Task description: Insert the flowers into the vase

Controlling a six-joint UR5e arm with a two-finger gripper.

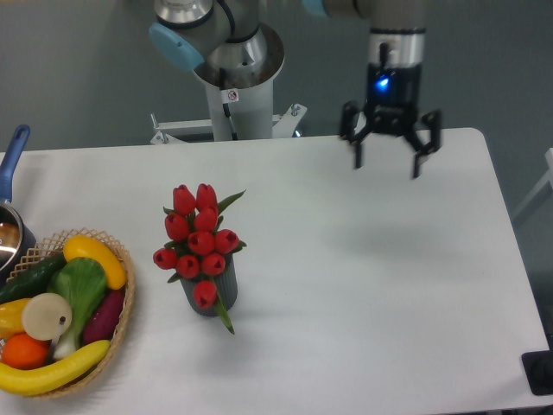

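Note:
The flowers (198,237), a bunch of red tulip buds with green leaves, stand in the vase (212,293), a small dark grey ribbed cylinder left of the table's middle. One bud and a green leaf hang down over the vase's front. My gripper (387,163) hangs open and empty above the back right of the table, far to the right of the flowers, its fingers pointing down.
A wicker basket (120,296) of plastic fruit and vegetables sits at the front left. A pot with a blue handle (12,162) stands at the left edge. The robot base (233,95) rises behind the table.

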